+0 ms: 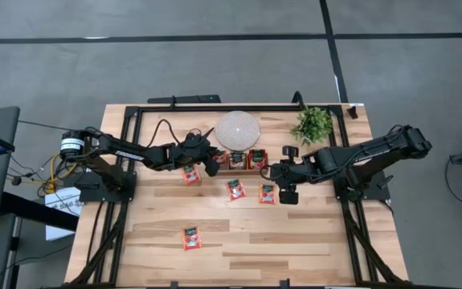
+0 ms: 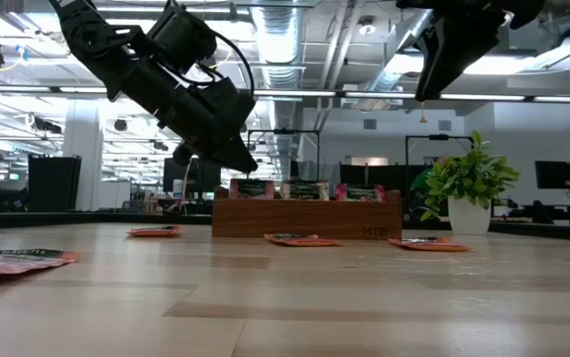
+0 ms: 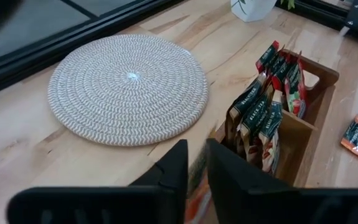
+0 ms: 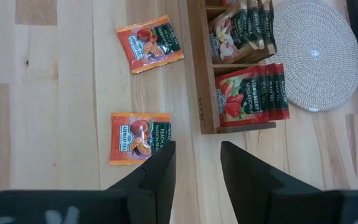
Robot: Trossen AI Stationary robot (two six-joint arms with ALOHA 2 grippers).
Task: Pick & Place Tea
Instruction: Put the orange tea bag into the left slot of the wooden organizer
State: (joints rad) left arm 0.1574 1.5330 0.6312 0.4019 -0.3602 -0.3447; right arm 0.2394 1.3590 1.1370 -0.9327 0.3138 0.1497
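Several red-orange tea sachets lie flat on the table: one left of centre, two in the middle, one near the front. More tea stands upright in the wooden tray. My left gripper hangs over the tray's left end; its fingers stand almost together with nothing in the narrow gap. My right gripper hovers open and empty above the table beside a flat sachet, just right of the tray.
A round woven disc lies behind the tray. A small potted plant stands at the back right. Black frame rails run along the table's back and sides. The front half of the table holds only one sachet.
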